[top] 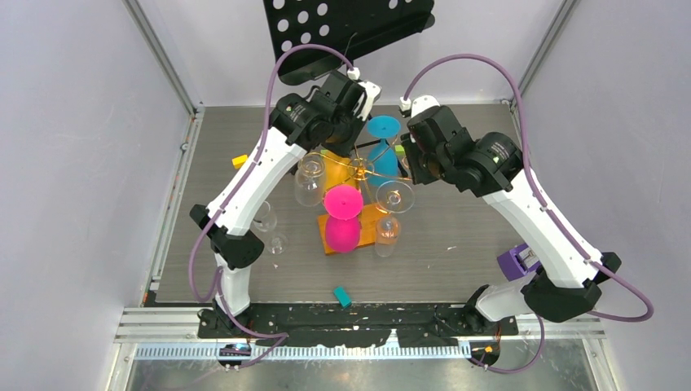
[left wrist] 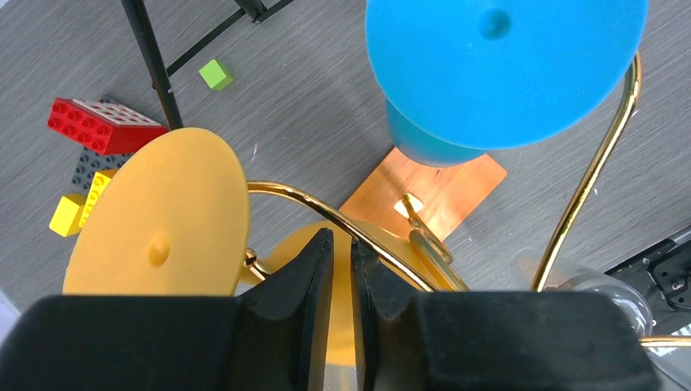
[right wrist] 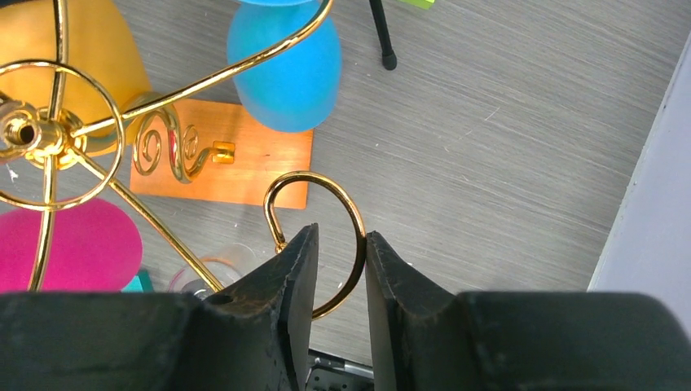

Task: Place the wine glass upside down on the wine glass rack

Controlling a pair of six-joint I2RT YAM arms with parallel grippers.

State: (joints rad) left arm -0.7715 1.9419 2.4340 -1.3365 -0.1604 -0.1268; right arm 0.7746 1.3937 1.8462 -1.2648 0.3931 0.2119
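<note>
Overhead, we count six glasses: three coloured, three clear. The blue glass [top: 383, 128] and the magenta glass [top: 343, 201] hang foot-up on the wine glass rack [top: 359, 169]. One clear glass [top: 310, 181] hangs at the rack's left and a second clear glass [top: 394, 196] at its right. A third clear glass [top: 269, 220] stands on the table [top: 456, 269] beside the left arm.

The yellow wine glass [left wrist: 155, 220] sits foot-up over the rack, its matte disc dimpled at the centre and its bowl below, just beside a curved gold arm. We cannot tell whether it hangs from that arm. From above, the left wrist hides only part of it.

The rack is thin polished gold wire with curled loops, on one flat rectangular orange base [right wrist: 244, 167]. The coloured glasses are opaque; the table is grey with a wood grain.

The left gripper [left wrist: 341, 239] has its jaws nearly together, and yellow shows through the slit. We cannot tell if they pinch anything. The right gripper [right wrist: 340, 233] has its jaws a little apart. A gold loop crosses the gap, which is far wider than the wire, and we see nothing clasped.

Loose pieces: one red brick [left wrist: 102, 126], one yellow brick [left wrist: 77, 208], one dark grey brick, one green cube [left wrist: 215, 74], one teal block. The black perforated music stand [top: 342, 24] is cut off at the top edge.
</note>
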